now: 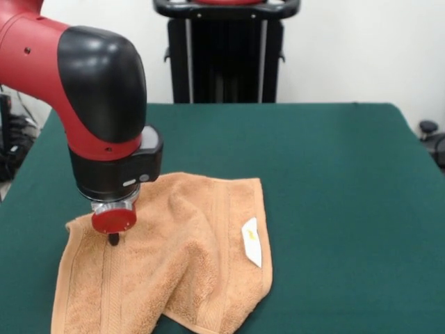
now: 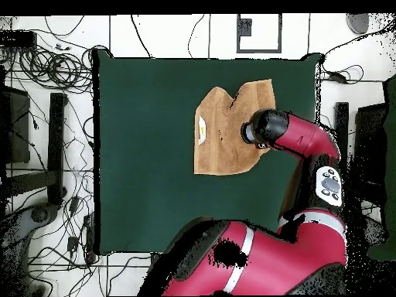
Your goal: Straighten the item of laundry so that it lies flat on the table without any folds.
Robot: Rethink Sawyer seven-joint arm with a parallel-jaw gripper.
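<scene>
A red and black robot arm enters from the upper left of the front view and bends down at a bulky black elbow joint. Its wrist points straight down, ending in a red disc. Below the disc, the small dark pincer [image 1: 113, 239] shows only as a short stub; whether it is parted or closed cannot be told.

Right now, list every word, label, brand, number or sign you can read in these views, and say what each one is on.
No text can be read in either view.
White label on the towel: carries a small yellowish mark, too small and blurred to read.
Robot arm: no lettering shows on its red and black shell.
Buttons on the arm, overhead view: too small to tell any marking.
Table: plain green, no signs.
</scene>
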